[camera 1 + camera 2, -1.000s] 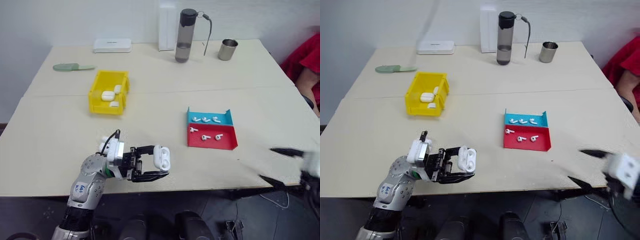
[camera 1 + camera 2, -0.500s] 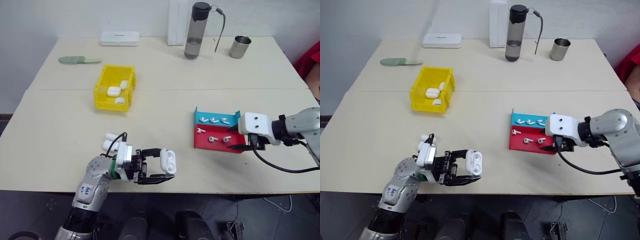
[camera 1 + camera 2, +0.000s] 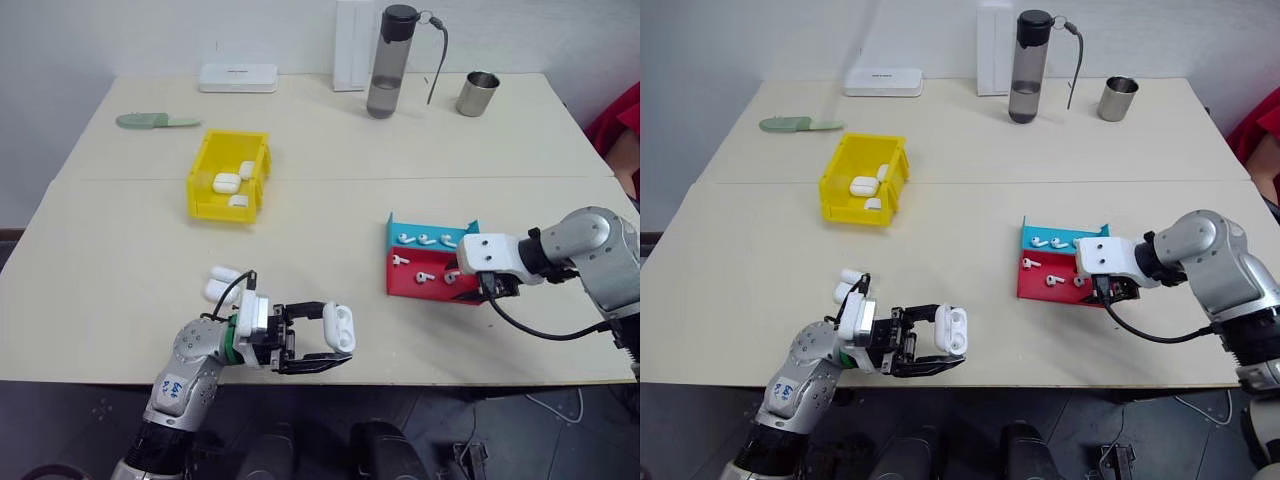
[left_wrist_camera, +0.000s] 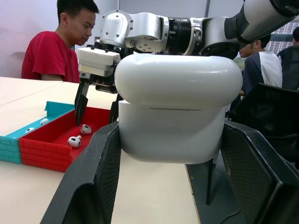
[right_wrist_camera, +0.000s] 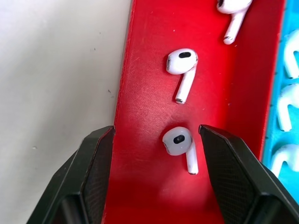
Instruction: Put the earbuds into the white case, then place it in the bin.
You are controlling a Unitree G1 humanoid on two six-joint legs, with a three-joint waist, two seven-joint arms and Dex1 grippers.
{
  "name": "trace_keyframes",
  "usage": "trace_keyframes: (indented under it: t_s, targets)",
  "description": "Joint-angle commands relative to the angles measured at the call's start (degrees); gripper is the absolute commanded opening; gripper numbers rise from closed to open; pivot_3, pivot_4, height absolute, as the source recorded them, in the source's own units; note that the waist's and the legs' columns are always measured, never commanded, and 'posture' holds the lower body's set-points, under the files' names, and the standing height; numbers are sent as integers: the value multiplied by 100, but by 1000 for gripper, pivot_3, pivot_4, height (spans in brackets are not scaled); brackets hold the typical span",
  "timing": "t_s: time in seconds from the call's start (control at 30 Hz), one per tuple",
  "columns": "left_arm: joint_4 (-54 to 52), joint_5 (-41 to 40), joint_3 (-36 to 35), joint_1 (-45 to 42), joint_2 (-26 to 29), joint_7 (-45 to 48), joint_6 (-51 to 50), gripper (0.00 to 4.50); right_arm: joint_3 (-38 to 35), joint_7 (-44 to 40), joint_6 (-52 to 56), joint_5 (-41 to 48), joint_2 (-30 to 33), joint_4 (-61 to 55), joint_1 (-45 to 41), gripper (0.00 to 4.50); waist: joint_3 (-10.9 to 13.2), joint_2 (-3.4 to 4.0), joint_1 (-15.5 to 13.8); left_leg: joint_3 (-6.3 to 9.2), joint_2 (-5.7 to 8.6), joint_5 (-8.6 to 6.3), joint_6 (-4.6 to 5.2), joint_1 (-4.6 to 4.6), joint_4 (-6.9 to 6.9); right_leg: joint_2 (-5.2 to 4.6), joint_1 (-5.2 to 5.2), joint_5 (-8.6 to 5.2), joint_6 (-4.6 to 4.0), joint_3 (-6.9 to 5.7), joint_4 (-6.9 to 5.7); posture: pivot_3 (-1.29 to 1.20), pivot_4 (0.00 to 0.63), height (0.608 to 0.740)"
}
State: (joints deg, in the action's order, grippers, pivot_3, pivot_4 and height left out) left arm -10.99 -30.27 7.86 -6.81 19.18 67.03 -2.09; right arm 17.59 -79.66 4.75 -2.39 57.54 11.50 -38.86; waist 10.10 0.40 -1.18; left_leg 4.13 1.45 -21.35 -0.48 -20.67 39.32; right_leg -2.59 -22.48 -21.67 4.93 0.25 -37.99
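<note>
Right pincer (image 5: 156, 154) stands open astride one earbud (image 5: 180, 144) in my red tray (image 5: 149, 112); left pincer (image 3: 325, 345) clamps the case (image 3: 338, 327).

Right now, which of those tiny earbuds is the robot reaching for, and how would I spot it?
Find the red and blue tray on the table's right side. In its red half lie three earbuds; the target earbud sits between the right gripper's open fingers, the others outside them.
</note>
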Motion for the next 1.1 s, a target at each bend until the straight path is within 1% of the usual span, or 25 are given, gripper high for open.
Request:
trace_keyframes:
  t_s: [0.03,0.33,0.63,0.73,0.87,1.1]
  targets:
    - [-276,14,42,20,37,-25,124,2768,8,-76,-270,-191,-66,240,-231,2871,0,0,1,0,0,0,0,0,1,0,0,0,0,0,0,0,150,740]
    - [-264,39,52,16,40,-66,175,2768,221,-228,-881,-611,-372,1080,-702,2871,0,0,15,0,0,0,0,0,8,0,1,0,0,-1,-1,0,150,740]
    - [-250,40,30,40,89,-70,201,2768,257,-368,-1084,-755,-527,1524,-922,2871,0,0,30,-1,0,0,0,0,33,0,8,1,-1,-1,-13,0,150,740]
    - [-234,52,41,30,104,-76,218,2768,251,-428,-1106,-772,-559,1587,-950,2321,0,0,30,-1,0,0,0,0,38,-1,8,1,-1,0,-19,0,150,740]
    - [-221,61,49,26,114,-85,235,2768,276,-499,-1114,-826,-575,1645,-983,907,0,0,39,-1,0,0,0,0,38,-2,5,1,-1,-1,-24,0,150,740]
    - [-218,77,39,28,120,-96,240,2768,267,-600,-1136,-866,-615,1677,-1008,907,0,0,46,-1,0,0,0,0,38,-2,4,1,-1,-1,-29,0,150,740]
